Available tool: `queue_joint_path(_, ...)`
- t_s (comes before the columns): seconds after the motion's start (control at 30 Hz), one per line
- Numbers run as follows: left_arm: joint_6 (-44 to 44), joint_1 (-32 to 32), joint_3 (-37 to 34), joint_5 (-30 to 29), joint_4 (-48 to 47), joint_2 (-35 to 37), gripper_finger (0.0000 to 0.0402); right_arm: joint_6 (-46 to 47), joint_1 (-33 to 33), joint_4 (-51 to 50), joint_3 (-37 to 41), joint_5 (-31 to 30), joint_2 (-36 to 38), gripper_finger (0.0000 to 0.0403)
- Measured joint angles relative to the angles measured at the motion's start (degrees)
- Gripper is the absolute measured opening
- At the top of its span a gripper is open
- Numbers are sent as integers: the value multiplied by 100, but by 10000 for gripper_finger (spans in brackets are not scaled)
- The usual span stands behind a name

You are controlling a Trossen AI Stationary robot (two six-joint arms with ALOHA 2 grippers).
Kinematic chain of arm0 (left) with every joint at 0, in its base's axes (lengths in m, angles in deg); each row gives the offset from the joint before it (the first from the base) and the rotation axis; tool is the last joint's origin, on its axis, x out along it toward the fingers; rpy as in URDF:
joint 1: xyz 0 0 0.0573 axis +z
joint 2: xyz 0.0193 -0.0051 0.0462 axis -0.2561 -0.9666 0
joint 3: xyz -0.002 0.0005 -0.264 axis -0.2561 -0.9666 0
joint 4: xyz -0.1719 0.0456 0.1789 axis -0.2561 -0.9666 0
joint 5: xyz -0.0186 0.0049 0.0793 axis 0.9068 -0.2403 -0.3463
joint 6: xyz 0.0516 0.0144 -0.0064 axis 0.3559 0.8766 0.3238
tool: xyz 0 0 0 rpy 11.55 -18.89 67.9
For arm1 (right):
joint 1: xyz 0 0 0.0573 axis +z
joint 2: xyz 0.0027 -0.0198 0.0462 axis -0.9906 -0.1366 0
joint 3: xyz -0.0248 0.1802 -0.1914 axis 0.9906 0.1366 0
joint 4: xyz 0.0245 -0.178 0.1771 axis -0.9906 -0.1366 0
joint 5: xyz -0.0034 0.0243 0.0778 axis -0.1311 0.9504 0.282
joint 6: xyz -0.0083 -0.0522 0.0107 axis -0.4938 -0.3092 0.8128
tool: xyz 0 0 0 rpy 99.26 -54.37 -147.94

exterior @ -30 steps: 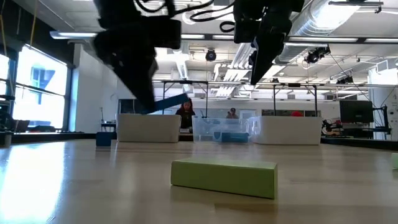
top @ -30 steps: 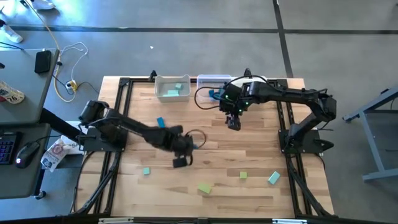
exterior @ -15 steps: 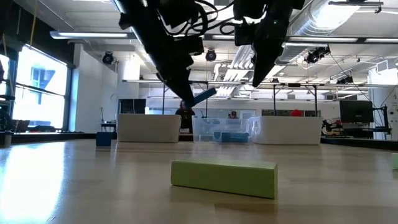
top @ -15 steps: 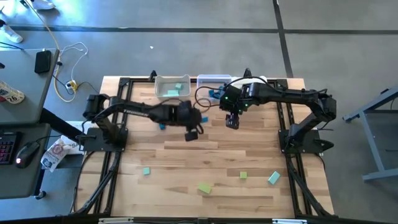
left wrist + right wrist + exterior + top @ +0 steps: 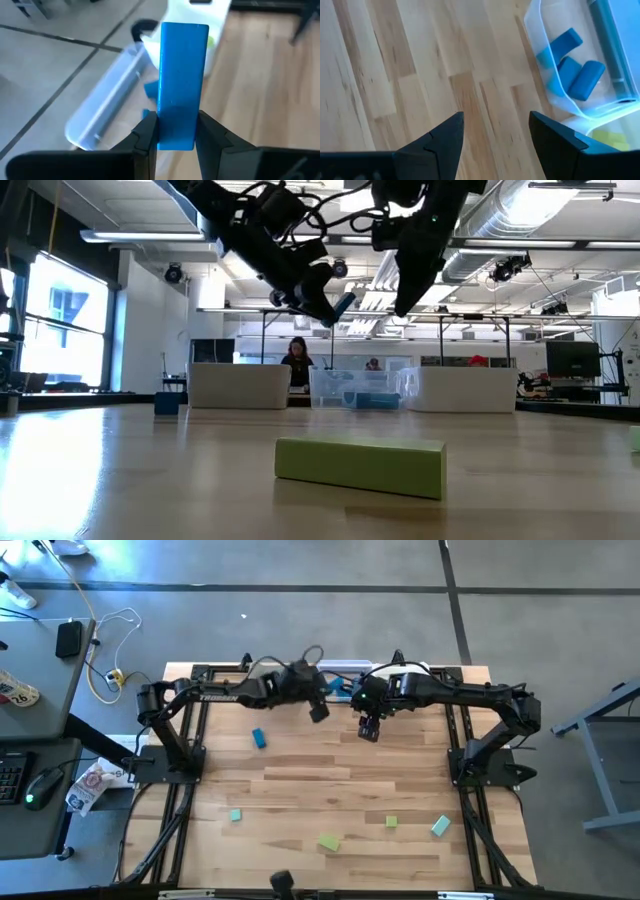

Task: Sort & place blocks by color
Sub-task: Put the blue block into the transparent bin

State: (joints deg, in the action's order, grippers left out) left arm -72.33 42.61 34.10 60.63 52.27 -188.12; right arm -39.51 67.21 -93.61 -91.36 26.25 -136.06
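Note:
My left gripper [image 5: 319, 708] hangs over the table's far edge, shut on a darker blue bar [image 5: 182, 85], just short of the middle clear bin [image 5: 107, 107], which holds blue blocks [image 5: 151, 89]. My right gripper [image 5: 495, 135] stands open above the bare wood beside that bin [image 5: 547, 75], with nothing between its fingers. Loose blocks lie flat on the table: a blue one [image 5: 259, 738], two teal ones [image 5: 236, 814] [image 5: 441, 826], and a yellow-green bar [image 5: 360, 465] with a small yellow-green cube [image 5: 391, 822]. My left gripper pinches the blue bar between its two fingers [image 5: 147, 135], on the two long sides at the bar's near end [image 5: 175, 134]. The bar runs on along the fingers and sticks out past their tips. It is lifted clear, slanting up toward the far edge [image 5: 343, 304].
Three translucent bins stand in a row along the far edge [image 5: 240, 386] [image 5: 362, 388] [image 5: 467, 389]; the right one holds yellow-green pieces [image 5: 607, 139]. The two arms are close together over the middle bin. Bare wood lies across the table's middle and near part.
My left gripper has swung from the table's middle toward the far edge and a little right, rising and tipping nearer to level, and has carried the blue bar up to the middle bin. My right arm has stayed in place, its wrist turned slightly.

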Motion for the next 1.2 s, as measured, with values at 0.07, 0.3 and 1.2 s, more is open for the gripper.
queue_joint_path(0.07, 7, 173, 0, 73, 148, 0, 69, 0, 0, 69, 0, 0, 0, 211)
queue_joint_path(0.3, 251, 741, 0, 317, 433, -7, 69, -59, 0, 392, 0, -25, 0, 211)
queue_joint_path(1.2, -320, 1143, 2, 1599, 741, -815, 92, 1208, 165, -994, 2, -92, 0, 211)
